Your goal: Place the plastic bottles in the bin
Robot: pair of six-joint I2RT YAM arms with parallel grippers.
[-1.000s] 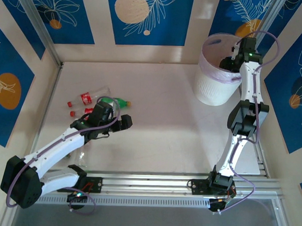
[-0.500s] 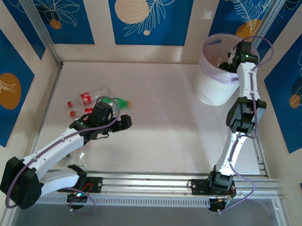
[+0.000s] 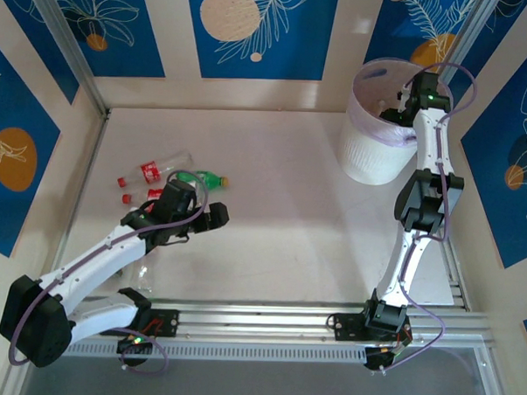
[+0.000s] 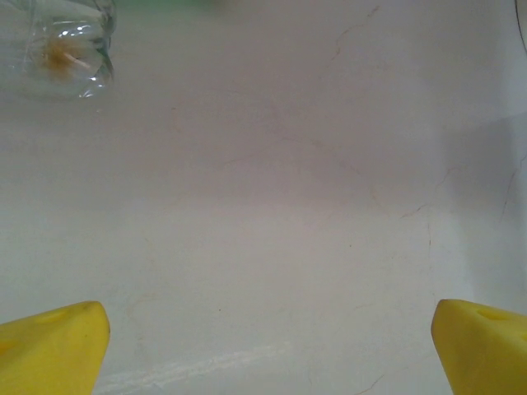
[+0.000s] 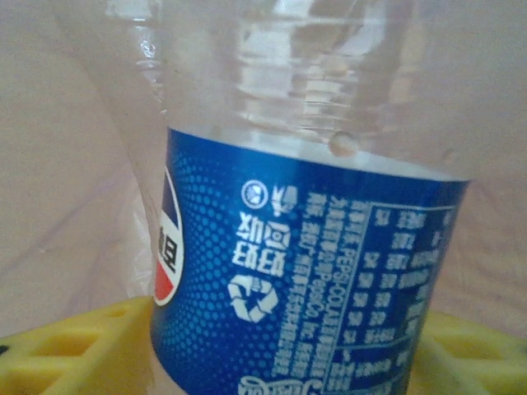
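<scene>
Right claw (image 5: 284, 354) hangs inside the bin (image 3: 370, 163), a blue-labelled bottle (image 5: 305, 271) between its yellow fingers (image 5: 74, 350); whether they grip it cannot be told. Left claw (image 3: 212, 214), spread wide, hovers near the green bottle (image 3: 203, 177) and red-capped bottles (image 3: 149, 170) on the table (image 3: 289, 216).

Right wrist view: clear bottle (image 5: 305, 99) with a blue label (image 5: 329, 271), print not upright. Small print includes "PEPSI-COLA". White recycling-arrows symbol (image 5: 253, 298). Red-white-blue Pepsi globe (image 5: 165, 251) at label's left edge. Chinese characters, unread. Top view: red labels on bottles (image 3: 149, 168), too small to read.
</scene>
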